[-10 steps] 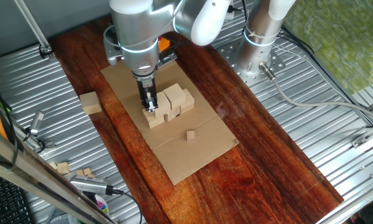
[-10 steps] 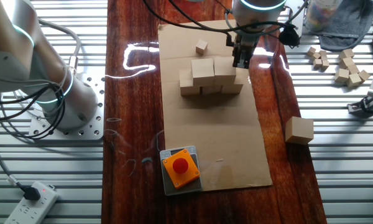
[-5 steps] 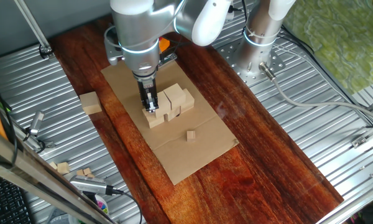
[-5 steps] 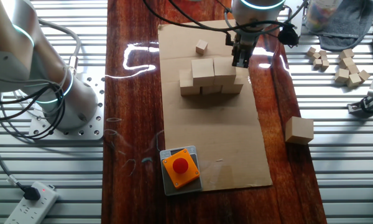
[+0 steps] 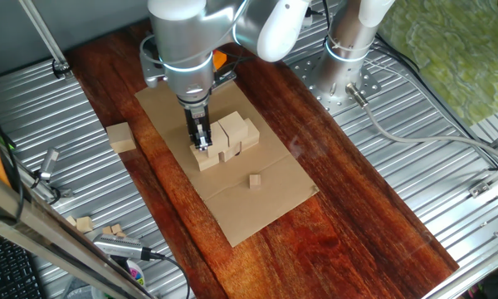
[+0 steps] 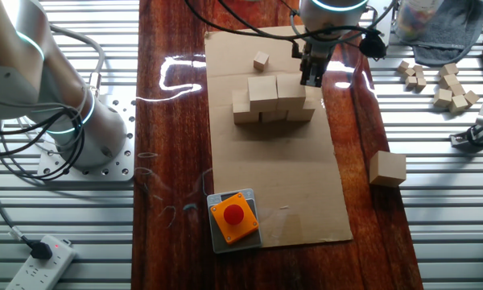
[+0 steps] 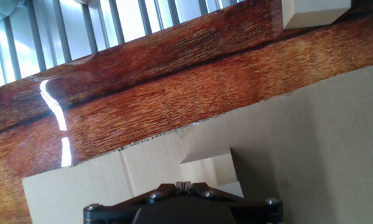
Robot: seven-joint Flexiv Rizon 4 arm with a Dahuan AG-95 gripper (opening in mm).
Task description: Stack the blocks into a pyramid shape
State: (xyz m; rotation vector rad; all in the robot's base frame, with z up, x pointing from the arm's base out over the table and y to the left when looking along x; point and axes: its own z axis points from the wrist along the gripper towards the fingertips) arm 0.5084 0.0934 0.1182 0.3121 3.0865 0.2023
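Note:
Several pale wooden blocks form a stack [image 6: 275, 101] on the cardboard: a bottom row with two blocks [image 6: 263, 90] on top. In one fixed view the stack [image 5: 231, 137] sits mid-sheet. My gripper [image 5: 201, 143] [image 6: 311, 79] hangs at one end of the stack, beside the upper blocks and over the end bottom block [image 5: 207, 160]. Its fingers are pressed together with nothing between them. In the hand view the gripper [image 7: 183, 184] is shut above a block [image 7: 212, 167]. One loose block [image 6: 387, 168] [image 5: 120, 137] [image 7: 314, 11] lies off the cardboard, by the wooden board's edge.
The cardboard sheet [image 6: 290, 177] lies on a dark wooden board [image 6: 173, 121] flanked by ribbed metal. A tiny cube [image 6: 261, 61] [image 5: 255, 180] and an orange box with a button [image 6: 233, 217] sit on the sheet. Small wooden pieces [image 6: 447, 84] lie on the metal.

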